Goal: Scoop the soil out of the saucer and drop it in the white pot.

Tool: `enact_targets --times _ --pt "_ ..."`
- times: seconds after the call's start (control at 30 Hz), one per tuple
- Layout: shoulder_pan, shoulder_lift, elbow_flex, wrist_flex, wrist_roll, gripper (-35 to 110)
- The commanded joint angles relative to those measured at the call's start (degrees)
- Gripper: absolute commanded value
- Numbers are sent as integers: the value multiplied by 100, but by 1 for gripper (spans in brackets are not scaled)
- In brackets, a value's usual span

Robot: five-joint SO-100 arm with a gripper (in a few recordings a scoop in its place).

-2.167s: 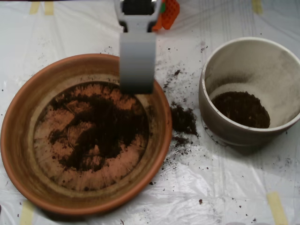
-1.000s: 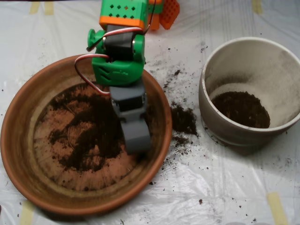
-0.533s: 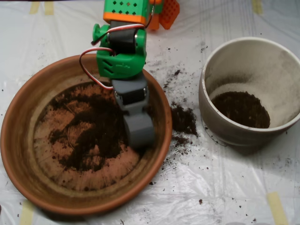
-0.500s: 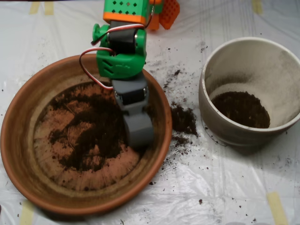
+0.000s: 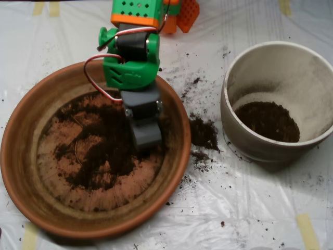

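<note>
Tool (image 5: 146,136) is sitting low in the saucer (image 5: 23,172), tip touching the soil (image 5: 106,143); can't tell if it's apart or together. Pot (image 5: 250,138) is standing at right, apart.

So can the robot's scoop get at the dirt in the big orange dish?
Probably yes. The end effector is already down inside the saucer, right over the soil, with nothing in between.

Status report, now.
Hand down in saucer, on soil. Pot holds some soil. Spilled heap between them.
</note>
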Motion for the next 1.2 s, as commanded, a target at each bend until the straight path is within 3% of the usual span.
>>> enact_targets --times 0.0,0.27,0.6,0.9,1.17 --pt "202 448 290 -35 -167 0" --pt "299 1072 193 404 -229 -1" --pt "26 3199 -185 844 1107 -1" --pt "-958 3814 -1424 1626 1995 -1" --pt "-2180 3296 -2927 2338 2074 -1"
